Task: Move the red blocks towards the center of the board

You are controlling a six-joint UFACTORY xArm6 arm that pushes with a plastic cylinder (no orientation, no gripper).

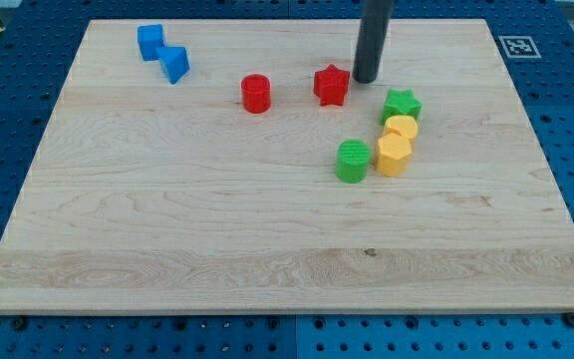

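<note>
A red star block (331, 86) lies on the wooden board (217, 239) in the upper middle. A red cylinder (256, 93) lies to its left, apart from it. My tip (366, 79) is on the board just to the right of the red star, a small gap from it. The dark rod rises from the tip out of the view's top.
Two blue blocks (150, 42) (175, 64) sit touching at the upper left. A green star (402, 105), a yellow block (402, 129), a yellow hexagon (394, 155) and a green cylinder (353, 161) cluster right of centre, below my tip.
</note>
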